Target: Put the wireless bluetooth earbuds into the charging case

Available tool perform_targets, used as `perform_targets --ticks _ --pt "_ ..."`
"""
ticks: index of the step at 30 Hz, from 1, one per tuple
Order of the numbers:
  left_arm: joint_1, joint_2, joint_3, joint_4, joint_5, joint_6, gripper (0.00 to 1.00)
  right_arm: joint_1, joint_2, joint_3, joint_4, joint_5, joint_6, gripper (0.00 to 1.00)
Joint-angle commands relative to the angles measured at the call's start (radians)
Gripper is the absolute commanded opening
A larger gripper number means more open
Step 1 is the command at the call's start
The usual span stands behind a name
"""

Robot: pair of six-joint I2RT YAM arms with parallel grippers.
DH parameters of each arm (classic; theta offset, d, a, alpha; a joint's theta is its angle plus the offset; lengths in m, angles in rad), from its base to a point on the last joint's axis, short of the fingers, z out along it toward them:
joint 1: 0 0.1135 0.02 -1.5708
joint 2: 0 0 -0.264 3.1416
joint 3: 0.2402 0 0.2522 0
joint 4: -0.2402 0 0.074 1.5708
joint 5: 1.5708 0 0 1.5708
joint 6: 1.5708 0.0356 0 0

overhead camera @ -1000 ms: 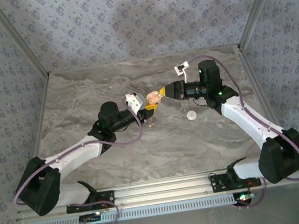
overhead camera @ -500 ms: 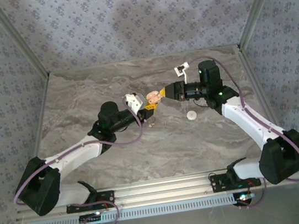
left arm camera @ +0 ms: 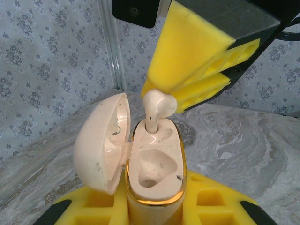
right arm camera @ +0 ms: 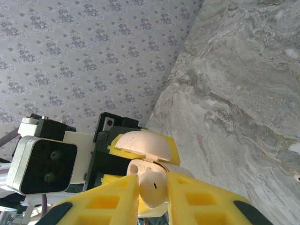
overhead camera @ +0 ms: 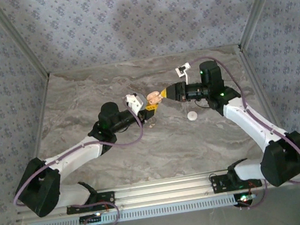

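Earbud (left arm camera: 158,104), smooth, bulbous, stem in glossy oval case (left arm camera: 157,199)

The top camera looks down from high behind the arm bases (overhead camera: 95,201), far enough to take in the whole worktop (overhead camera: 116,151). The left wrist camera peers along the left claw (left arm camera: 154,213) toward the papered wall (left arm camera: 47,70), very near. The right wrist camera faces the left arm (right arm camera: 44,164), equally close. All three share the open case (overhead camera: 152,97); both wrist views share the earbud (left arm camera: 158,104).
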Motion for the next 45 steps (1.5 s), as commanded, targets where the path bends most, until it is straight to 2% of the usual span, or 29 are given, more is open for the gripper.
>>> perform_targets --ticks 1,45 --pt "-0.002 -0.022 0.028 0.008 -0.016 0.014 0.17 0.019 -0.038 0.031 -0.010 -0.040 0.007 0.24" --pt "-0.001 -0.022 0.027 -0.016 -0.019 0.018 0.17 0.065 -0.033 0.071 -0.064 -0.010 -0.019 0.22"
